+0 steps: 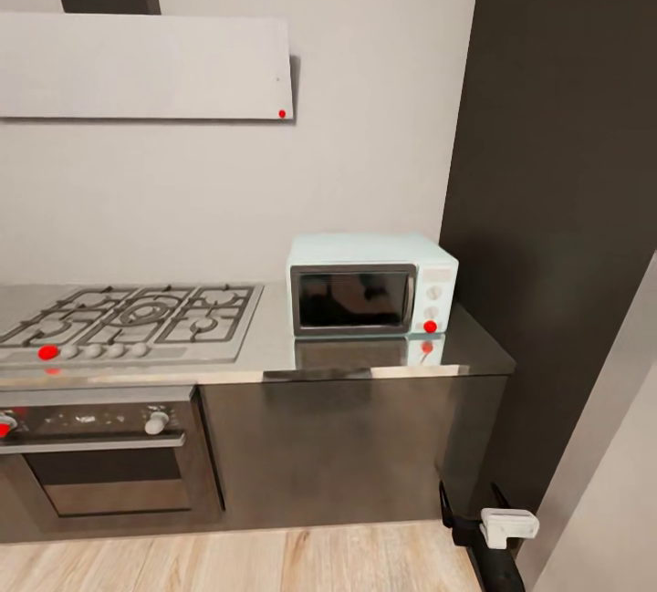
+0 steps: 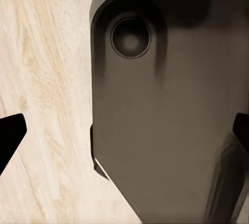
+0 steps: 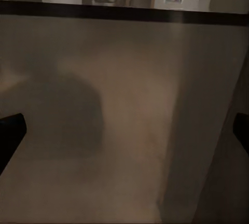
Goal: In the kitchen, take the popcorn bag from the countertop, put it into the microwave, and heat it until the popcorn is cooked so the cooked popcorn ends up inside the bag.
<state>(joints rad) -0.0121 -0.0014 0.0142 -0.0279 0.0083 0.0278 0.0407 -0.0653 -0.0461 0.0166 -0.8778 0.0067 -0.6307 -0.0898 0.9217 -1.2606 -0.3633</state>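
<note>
Head view: the microwave [image 1: 371, 285], door closed and a red light at its lower right, stands on the countertop [image 1: 365, 362] at the far right against the wall, just right of the hob [image 1: 132, 318] and beside a tall dark cabinet [image 1: 557, 209]; an oven [image 1: 100, 460] sits below the hob. Left wrist view: left gripper [image 2: 124, 136], fingertips wide apart and holding nothing, over wood floor [image 2: 46, 79] and a dark rounded base [image 2: 171, 110]. Right wrist view: right gripper [image 3: 124, 130], likewise spread and empty, facing a dim glossy panel [image 3: 104, 120].
</note>
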